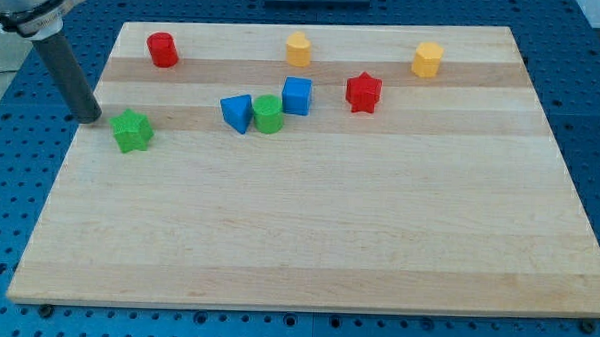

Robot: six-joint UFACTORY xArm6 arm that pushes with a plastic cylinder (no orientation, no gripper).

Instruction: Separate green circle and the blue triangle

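The green circle (268,114) sits near the middle of the board's upper half, touching the blue triangle (237,112) on its left. A blue cube (297,95) stands just right of and above the green circle, touching or nearly touching it. My tip (90,116) is at the board's left edge, far left of the pair, just up and left of a green star (132,131).
A red cylinder (163,50) stands at the top left. A yellow block (299,48) is at the top centre and a yellow hexagon (428,59) at the top right. A red star (363,92) lies right of the blue cube. The wooden board (308,239) lies on a blue table.
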